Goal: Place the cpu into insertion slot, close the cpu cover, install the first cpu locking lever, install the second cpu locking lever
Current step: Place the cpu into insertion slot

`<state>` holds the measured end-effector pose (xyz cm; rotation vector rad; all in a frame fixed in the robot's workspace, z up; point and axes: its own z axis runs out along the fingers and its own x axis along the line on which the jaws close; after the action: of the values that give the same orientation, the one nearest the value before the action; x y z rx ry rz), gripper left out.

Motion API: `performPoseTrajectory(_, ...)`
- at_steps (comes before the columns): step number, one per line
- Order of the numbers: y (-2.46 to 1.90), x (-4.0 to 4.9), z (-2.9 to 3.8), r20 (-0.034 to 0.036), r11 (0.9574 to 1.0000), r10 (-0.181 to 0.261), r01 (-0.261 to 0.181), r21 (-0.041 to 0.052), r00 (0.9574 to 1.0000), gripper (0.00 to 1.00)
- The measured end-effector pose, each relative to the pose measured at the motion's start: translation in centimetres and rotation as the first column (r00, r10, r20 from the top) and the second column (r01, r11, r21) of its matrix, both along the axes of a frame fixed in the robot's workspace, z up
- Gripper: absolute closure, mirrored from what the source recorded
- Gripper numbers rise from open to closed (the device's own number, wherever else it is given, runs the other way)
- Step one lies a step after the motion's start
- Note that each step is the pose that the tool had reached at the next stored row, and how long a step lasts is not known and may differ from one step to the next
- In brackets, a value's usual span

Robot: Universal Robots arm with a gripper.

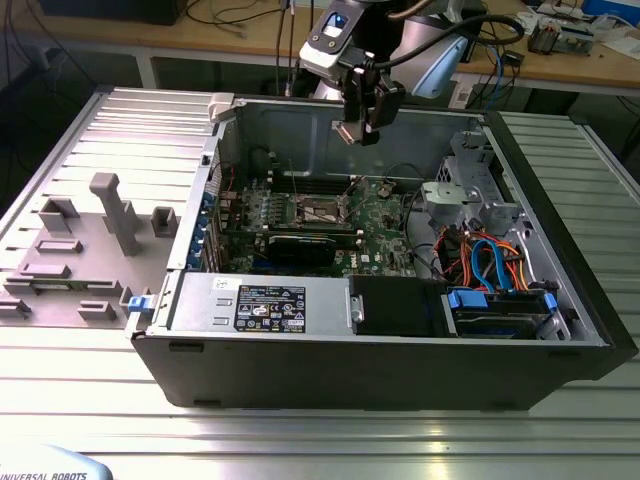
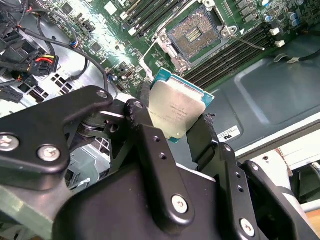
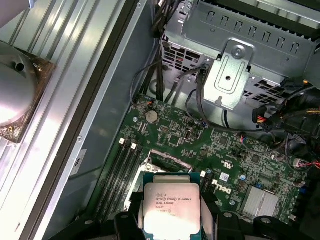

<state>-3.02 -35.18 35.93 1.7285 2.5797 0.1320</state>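
Black claw [image 2: 172, 117] clamped on flat square silver-topped cpu [image 2: 176, 106], held in air over green motherboard [image 2: 92, 30], well apart from open square metal-rimmed insertion slot [image 2: 194, 34]. Likely needs: chip level, edges squared to slot, no force.

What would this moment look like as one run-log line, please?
gripper: shut on cpu | cpu: held above the motherboard, not seated | insertion slot: empty
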Motion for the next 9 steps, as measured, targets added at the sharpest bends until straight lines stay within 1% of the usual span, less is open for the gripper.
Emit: performPoseTrajectory(9,0.00,0.00,0.00,0.0000,1.0000,-0.001,0.001,0.0000,1.0000,0.46)
